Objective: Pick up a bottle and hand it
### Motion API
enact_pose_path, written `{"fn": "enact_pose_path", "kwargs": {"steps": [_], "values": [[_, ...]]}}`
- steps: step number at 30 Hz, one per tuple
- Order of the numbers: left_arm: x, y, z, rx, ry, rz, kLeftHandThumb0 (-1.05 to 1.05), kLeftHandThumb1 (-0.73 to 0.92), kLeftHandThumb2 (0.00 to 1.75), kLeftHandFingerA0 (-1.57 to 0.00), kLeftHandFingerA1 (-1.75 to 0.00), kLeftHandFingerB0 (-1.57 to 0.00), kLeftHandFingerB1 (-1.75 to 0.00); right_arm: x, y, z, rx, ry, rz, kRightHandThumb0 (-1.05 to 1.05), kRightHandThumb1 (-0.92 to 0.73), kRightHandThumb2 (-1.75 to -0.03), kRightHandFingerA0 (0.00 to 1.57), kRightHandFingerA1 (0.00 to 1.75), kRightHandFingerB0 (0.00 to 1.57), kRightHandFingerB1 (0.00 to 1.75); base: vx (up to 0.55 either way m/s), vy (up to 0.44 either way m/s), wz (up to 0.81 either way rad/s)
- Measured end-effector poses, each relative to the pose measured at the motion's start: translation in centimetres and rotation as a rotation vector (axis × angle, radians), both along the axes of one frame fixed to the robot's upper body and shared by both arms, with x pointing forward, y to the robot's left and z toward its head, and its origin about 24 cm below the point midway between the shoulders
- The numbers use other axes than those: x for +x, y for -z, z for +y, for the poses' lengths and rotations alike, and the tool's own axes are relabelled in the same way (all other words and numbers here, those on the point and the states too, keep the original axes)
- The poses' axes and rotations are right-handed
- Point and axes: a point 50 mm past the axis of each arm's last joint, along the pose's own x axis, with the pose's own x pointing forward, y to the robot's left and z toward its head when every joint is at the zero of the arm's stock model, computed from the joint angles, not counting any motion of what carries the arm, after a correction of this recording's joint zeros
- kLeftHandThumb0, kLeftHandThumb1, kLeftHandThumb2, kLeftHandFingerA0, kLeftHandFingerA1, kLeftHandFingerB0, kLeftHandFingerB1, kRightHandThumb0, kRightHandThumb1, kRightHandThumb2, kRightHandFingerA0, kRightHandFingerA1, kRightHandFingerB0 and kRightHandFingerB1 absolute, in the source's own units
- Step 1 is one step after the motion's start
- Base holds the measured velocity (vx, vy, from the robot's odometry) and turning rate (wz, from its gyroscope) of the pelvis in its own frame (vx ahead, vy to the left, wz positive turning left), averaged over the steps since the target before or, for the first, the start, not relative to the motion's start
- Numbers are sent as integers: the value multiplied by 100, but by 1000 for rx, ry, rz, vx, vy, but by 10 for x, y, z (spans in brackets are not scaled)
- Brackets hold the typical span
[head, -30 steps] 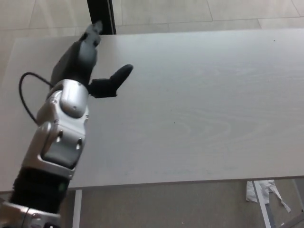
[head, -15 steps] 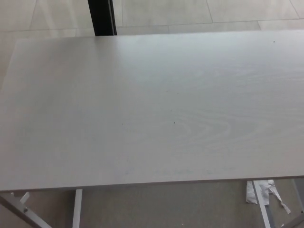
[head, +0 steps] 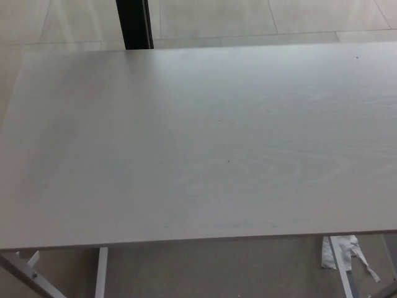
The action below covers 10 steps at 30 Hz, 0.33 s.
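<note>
A: Bottle location? Direction from either hand?

B: None visible. Only a pale wood-grain table (head: 205, 155), a dark post (head: 134, 23) at the far edge, crumpled paper (head: 347, 251) on the floor below at right. No bearing, no long axis, no nearer hand to call.

A: Hand state?

B: Both out of shot; open or closed impossible to say.

A: Versus earlier?

B: One second back, left arm raised over the table's left side, thumb out, holding nothing obvious. Gone by half a second back, absent now. Camera nudged slightly.
</note>
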Motion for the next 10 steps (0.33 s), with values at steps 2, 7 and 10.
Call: {"fn": "enact_pose_path", "kwargs": {"steps": [2, 7, 10], "values": [[-8, 12, -1, -51, 16, 45, -71, 40, 80, -33, -64, -10, -45, -3, -1, -4, -5, 12, 3, -105, -39, -93, 108, 150, 13, 159, 0, 0, 0], [-18, 39, -9, -181, 84, 129, -74, 47, 55, -64, -64, -19, -39, -5, -1, -6, -11, 18, -2, -105, -35, -98, 107, 146, 17, 161, 0, 0, 0], [-18, 47, -13, -238, 118, 135, -70, 49, 56, -88, -69, -18, -37, -6, -1, -6, -11, 21, -7, -105, -37, -92, 112, 143, 17, 156, 0, 0, 0]]}}
